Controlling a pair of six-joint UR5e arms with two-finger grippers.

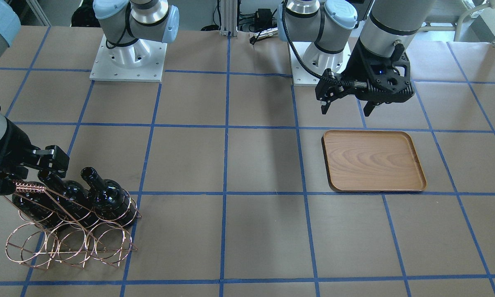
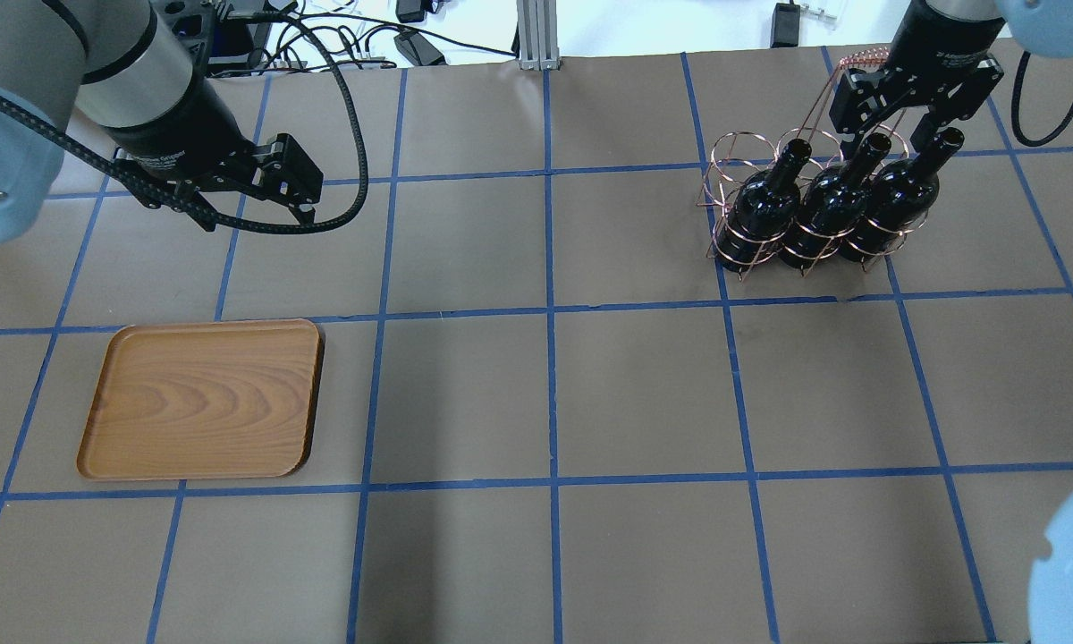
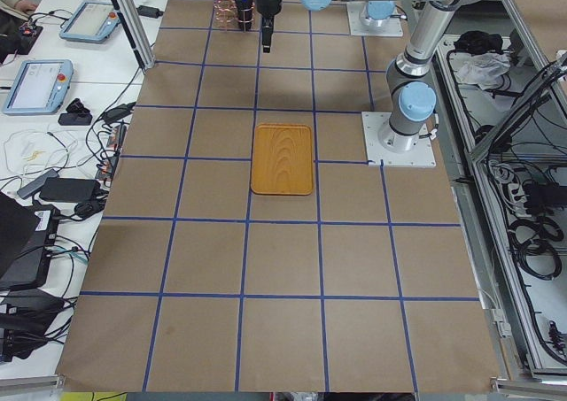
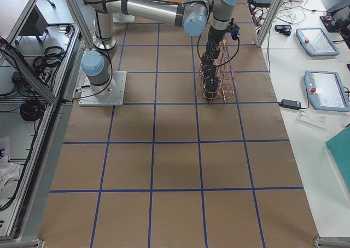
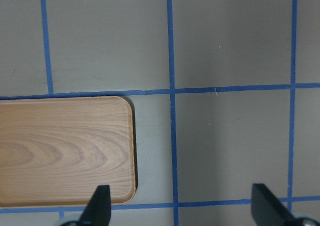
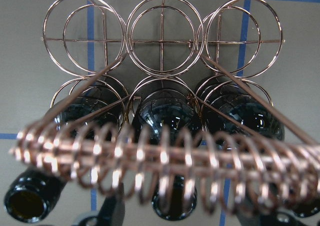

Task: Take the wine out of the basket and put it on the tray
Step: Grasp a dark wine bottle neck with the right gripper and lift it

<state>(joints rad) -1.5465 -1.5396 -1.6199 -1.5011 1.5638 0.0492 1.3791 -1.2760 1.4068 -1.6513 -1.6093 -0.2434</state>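
Right claw [image 2: 885, 125] hangs spread astride the neck of the middle bottle [image 2: 827, 210], one of three standing in the wire basket [image 6: 162, 41]. Its wrist camera shows the coiled handle [image 6: 165, 156] crossing just in front. Left claw [image 5: 182, 208], also spread, grips nothing, with the wooden tray [image 2: 201, 398] lying near it, off to one side. Blue tape [image 2: 545, 268] grids the brown surface [image 2: 545, 402]; control tablets [image 3: 35, 82] lie beyond its edge.

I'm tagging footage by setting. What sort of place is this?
Probably a robotics lab: a robot arm base is bolted to a table gridded with blue tape, with a control tablet and cables alongside.
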